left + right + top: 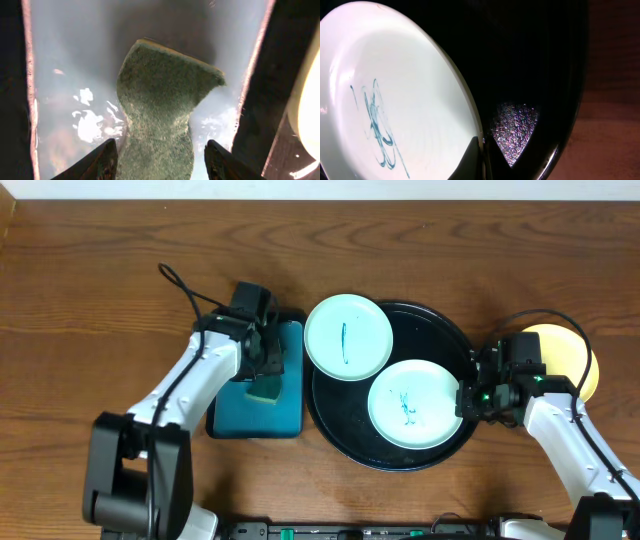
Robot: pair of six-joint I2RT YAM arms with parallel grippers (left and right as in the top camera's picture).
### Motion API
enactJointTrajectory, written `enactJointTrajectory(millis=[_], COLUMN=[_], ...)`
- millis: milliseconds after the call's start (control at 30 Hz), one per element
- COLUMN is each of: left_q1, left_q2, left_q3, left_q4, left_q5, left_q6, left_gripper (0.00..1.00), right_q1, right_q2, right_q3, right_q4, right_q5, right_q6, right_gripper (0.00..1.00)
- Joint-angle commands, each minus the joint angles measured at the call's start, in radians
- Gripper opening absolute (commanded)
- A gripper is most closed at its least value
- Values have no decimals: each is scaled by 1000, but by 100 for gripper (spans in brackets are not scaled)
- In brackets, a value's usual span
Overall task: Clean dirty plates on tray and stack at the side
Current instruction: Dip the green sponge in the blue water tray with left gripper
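- The table (100, 280) carries the black round tray (440, 340) slightly right of centre.
- The front mint plate (412, 403) lies inside the tray at its 5 o'clock sector. A teal scribble marks the plate's centre.
- The rear mint plate (348, 337) sits at the tray's 10 o'clock, overlapping the rim, with part of it out over the table. It bears a single vertical teal stroke.
- The yellow plate (572, 350) rests on the table at 3 o'clock of the tray, outside it, partly hidden by the right arm.
- The right gripper (468, 395) is at the 3 o'clock edge of the front mint plate. In the right wrist view the right gripper (481, 152) is together on that plate's rim: one finger over the plate's (395, 100) face, the other outside the rim, with the tray (540, 60) floor dark behind.
- A teal rectangular tray (235, 415) lies just beside the black tray at its 9 o'clock.
- A green sponge (266, 391) lies in the teal tray.
- The left gripper (265, 358) is over the teal tray, above the sponge. In the left wrist view the left gripper (161, 150) has its fingers apart. The sponge (160, 100) lies between them, narrowed at its waist, with a gap on the right-hand side of the view.
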Motion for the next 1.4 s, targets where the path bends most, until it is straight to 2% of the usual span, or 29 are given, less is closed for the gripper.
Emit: enactJointTrajectory(millis=[0,133,567,833,1133,1233,1367], left_q1=[4,4,2,2,2,3,3], left_q2=[0,0,35,95,161,176,157], left_q3=[-3,-16,-51,-51,-51,-51,-50], left_q4=[-8,-4,38,67,72,72,68], left_q5=[3,3,6,33,32,31,32], left_q6=[-2,-2,-2,-1,-1,-1,-1], left_gripper=[57,50,47,40,23,8,7], right_q1=[12,12,12,12,12,12,12], right_q2=[2,2,2,2,2,2,2], right_q3=[-3,-3,-3,-3,-3,-3,-3], right_q4=[0,0,0,1,0,0,0], right_q5=[-9,-9,-9,-9,-9,-9,-9], right_q6=[11,11,11,11,11,11,11], right_gripper=[1,1,1,1,1,1,1])
